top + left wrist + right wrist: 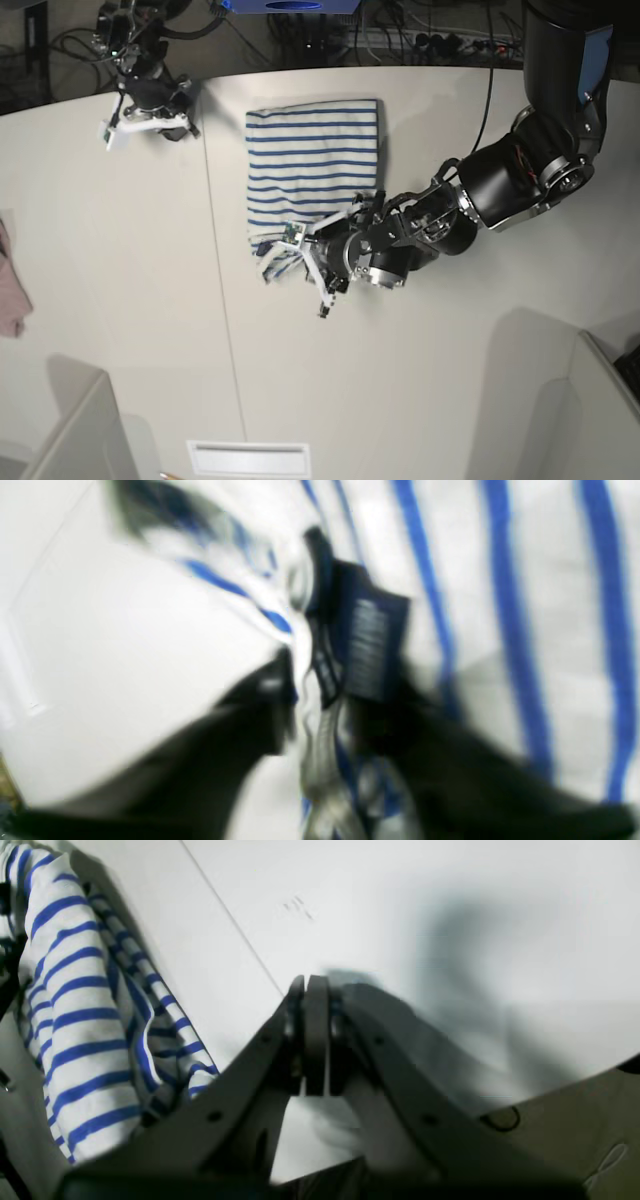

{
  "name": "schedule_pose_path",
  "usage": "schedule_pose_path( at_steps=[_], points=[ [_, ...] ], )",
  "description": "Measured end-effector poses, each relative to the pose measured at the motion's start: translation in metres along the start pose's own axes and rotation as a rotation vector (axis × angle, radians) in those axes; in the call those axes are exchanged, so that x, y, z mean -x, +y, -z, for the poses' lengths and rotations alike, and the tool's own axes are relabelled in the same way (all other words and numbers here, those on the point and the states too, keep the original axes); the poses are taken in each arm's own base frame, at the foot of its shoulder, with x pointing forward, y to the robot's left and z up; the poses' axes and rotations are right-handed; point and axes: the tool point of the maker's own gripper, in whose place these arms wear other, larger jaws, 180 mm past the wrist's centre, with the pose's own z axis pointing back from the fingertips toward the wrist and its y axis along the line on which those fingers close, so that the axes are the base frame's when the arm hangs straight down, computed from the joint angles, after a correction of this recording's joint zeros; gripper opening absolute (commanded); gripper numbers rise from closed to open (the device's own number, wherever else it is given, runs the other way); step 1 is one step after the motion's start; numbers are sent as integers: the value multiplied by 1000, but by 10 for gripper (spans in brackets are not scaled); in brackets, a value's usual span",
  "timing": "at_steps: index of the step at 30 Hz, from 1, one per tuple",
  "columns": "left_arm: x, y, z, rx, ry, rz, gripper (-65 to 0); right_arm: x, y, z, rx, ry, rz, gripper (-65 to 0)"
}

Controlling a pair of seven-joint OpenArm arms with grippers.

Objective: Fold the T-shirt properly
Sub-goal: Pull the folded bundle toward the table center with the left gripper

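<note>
Mid-frame on the bench, our left tool sits at the T-shirt's lower edge; grip unclear, blurry. Shirt runs up-frame. Right tool, upper left, is closed and empty, farther.

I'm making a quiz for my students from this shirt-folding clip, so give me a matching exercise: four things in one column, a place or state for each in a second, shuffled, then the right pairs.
Things:
1. T-shirt
2. left gripper
3. right gripper
4. pinkish cloth

Places or states:
A. at the table's edge on the base view's left
B. shut, empty, over bare table beyond the shirt's far corner
C. folded, lying flat mid-table
D. at the shirt's near edge, cloth and neck tag between its fingers

Pairs: 1-C, 2-D, 3-B, 4-A
</note>
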Motion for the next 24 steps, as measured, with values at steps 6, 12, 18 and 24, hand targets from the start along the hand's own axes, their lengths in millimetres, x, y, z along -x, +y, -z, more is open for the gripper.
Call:
schedule_pose_path(
  at_steps=[6,12,18,24],
  points=[
    [-4,21,-7,-37,-12,-48,-163,0,0,0,-1,0,-1,-650],
    [-21,53,-33,-109,-119,-139,-155,0,0,0,-1,2,-1,-650],
    [-45,85,-60,-207,-215,-172,-156,-5,3,2,-7,-10,-6,-650],
    [-31,105,-127,-429,-225,-287,-276,-19,-5,0,9,-30,-66,-650]
  ],
)
